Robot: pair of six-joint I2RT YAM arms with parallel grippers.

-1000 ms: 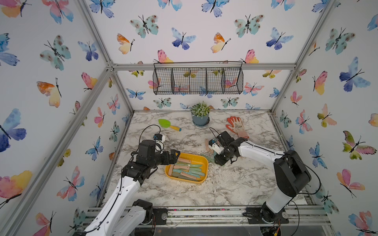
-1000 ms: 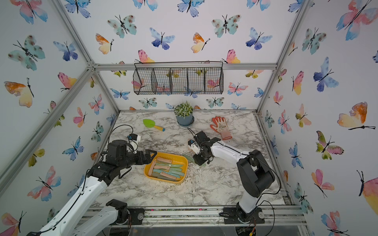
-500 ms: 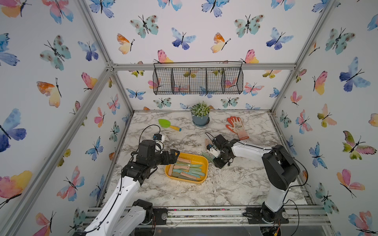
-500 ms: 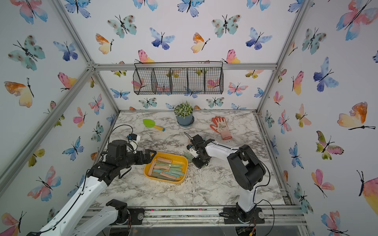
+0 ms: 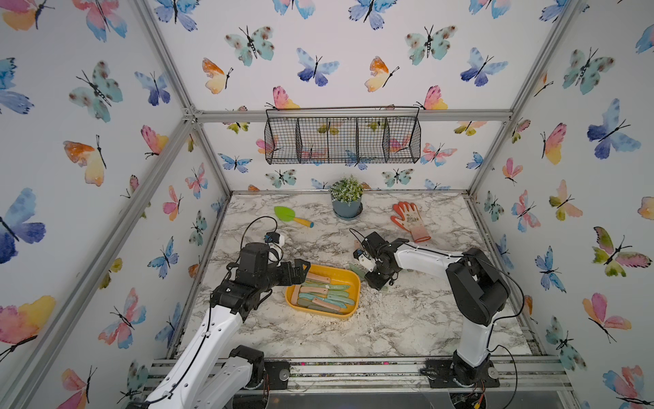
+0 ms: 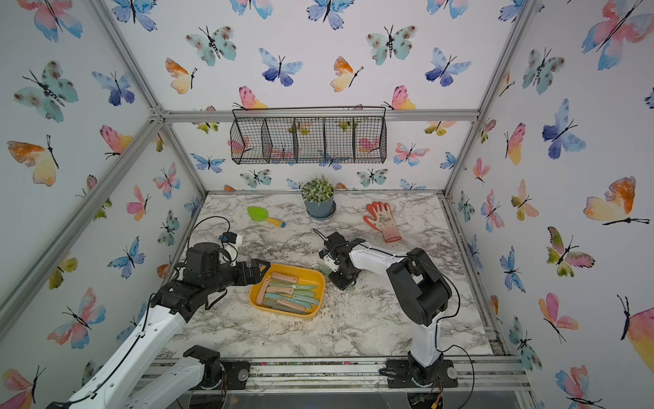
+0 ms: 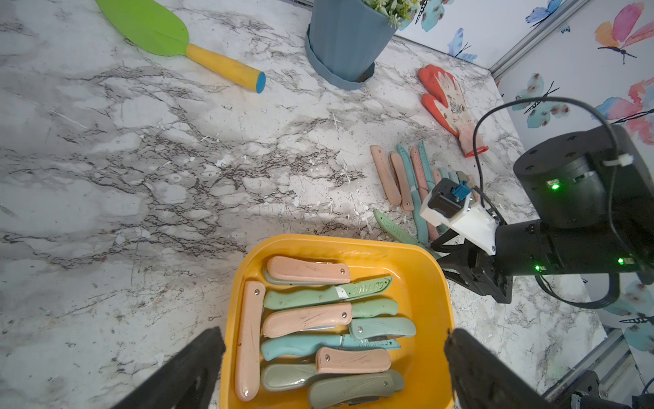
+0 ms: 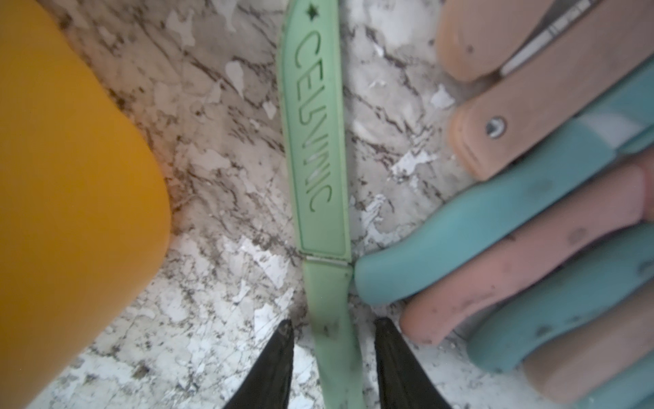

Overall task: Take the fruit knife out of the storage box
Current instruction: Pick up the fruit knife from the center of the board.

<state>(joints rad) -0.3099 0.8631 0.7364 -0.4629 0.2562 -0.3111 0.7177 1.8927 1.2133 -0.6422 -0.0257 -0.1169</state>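
many knives (image 7: 308,271) fill the storage box (image 7: 439,283); left pincer (image 7: 334,338) wide, right pincer (image 8: 332,327) parted round green knife (image 8: 318,141)

White walls (image 5: 339,53) papered with watercolour butterflies in blue, pink, orange and teal enclose the cell, joined by silver aluminium frame bars (image 5: 354,115) along the corners and across the back. A black wire basket (image 5: 341,141), divided into compartments, hangs on the back wall above a marble-patterned tabletop (image 5: 407,318) veined in grey and brown and strewn with pale flecks. Near the back edge stands a potted plant (image 5: 346,202) in a blue-grey pot, between a green trowel (image 5: 292,216) with a yellow handle and an orange glove (image 5: 410,221), all under soft, even light with faint shadows.
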